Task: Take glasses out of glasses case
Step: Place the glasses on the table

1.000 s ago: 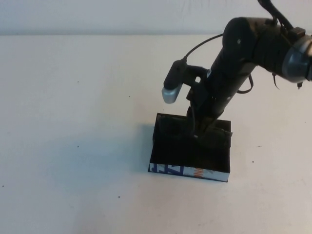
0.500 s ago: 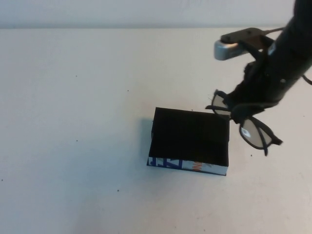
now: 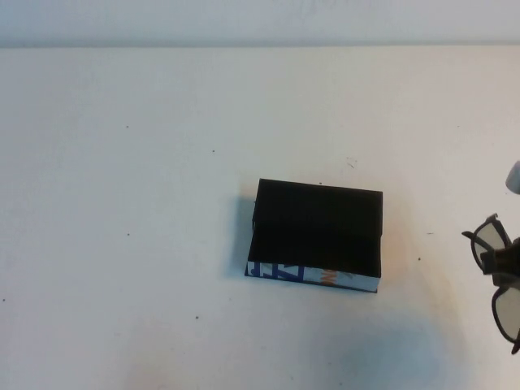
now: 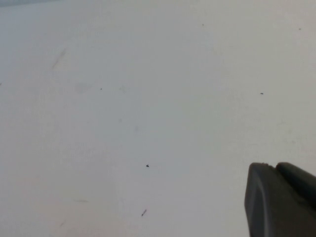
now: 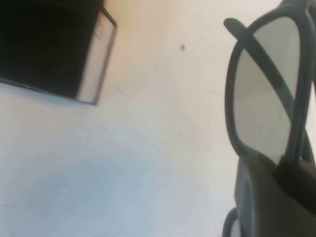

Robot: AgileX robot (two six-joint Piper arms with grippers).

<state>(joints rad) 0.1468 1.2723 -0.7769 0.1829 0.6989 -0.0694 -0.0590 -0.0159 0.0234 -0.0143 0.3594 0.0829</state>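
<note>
The glasses case (image 3: 317, 229), a black box with a white strip printed in blue and orange along its near side, lies on the white table (image 3: 122, 244) with nothing over it. It also shows in the right wrist view (image 5: 44, 44). The black-framed glasses (image 3: 492, 240) hang above the table at the far right edge, well right of the case. My right gripper (image 3: 502, 266) is shut on them at the bridge, mostly out of frame. The right wrist view shows one lens (image 5: 266, 94) above the dark fingers (image 5: 261, 197). My left gripper (image 4: 274, 168) is shut and empty over bare table.
The table has small dark specks (image 3: 214, 151) and nothing else on it but the case. A pale wall runs along the far edge (image 3: 244, 20).
My right arm has lifted the glasses out of the case and carried them right and toward the near edge. The arm has almost left the high view. The case has not moved.
</note>
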